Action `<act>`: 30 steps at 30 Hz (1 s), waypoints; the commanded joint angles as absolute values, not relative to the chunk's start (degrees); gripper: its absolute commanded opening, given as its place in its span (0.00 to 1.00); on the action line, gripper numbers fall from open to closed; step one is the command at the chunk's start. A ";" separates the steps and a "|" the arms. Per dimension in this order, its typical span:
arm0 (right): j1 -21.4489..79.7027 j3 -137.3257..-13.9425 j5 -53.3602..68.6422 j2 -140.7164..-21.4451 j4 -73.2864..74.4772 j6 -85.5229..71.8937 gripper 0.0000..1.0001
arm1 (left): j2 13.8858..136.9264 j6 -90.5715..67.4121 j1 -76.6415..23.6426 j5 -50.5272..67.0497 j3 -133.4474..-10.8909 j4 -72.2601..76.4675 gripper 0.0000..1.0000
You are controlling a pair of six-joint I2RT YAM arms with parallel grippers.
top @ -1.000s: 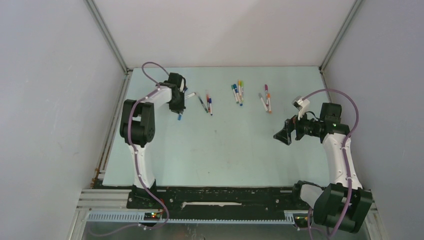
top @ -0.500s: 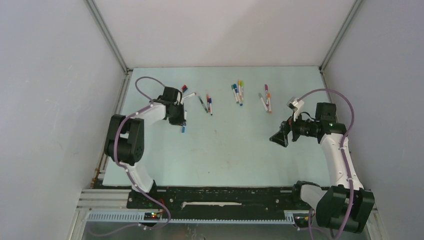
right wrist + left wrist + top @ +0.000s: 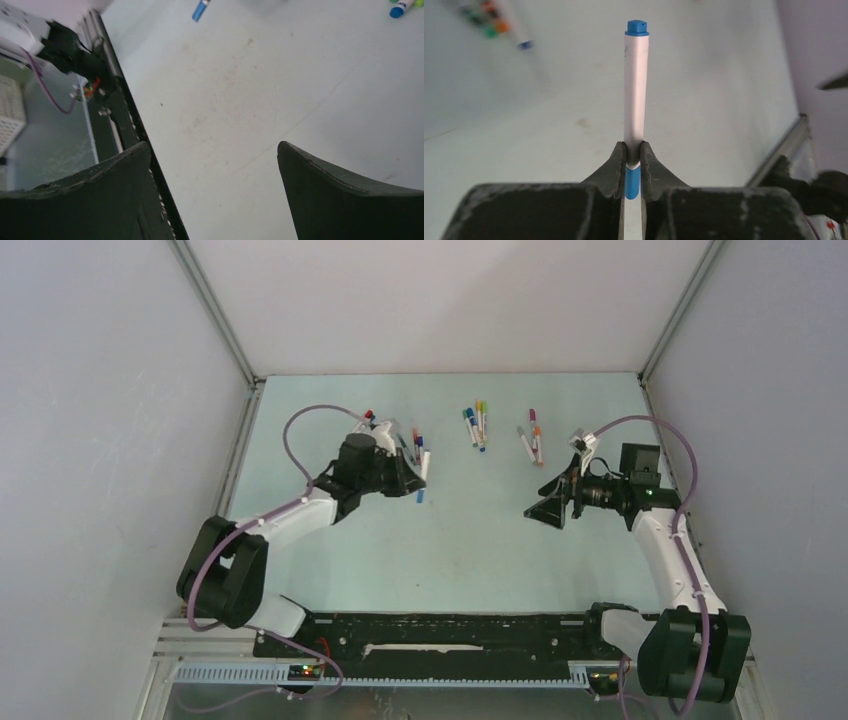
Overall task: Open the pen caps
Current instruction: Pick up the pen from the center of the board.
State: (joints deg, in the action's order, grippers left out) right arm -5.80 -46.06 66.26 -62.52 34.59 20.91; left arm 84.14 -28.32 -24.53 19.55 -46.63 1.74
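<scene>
Left claw (image 3: 633, 162) grips a blue-capped pen (image 3: 635, 95) — right claw (image 3: 215, 192) agape.

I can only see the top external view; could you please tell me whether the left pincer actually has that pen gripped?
Observer: Yes. In the left wrist view, the left pincer is shut on the pen, pinching its white barrel just above a blue band.
Operator: Thank you. Is the right pincer carrying anything?
Observer: No. In the right wrist view, the right pincer is wide open, with only bare table between its fingers.
</scene>
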 commanded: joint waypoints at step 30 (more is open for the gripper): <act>-2.99 -34.10 65.72 -67.53 -22.90 -38.95 0.90 | 96.43 -49.21 -53.09 15.57 -54.89 43.23 0.00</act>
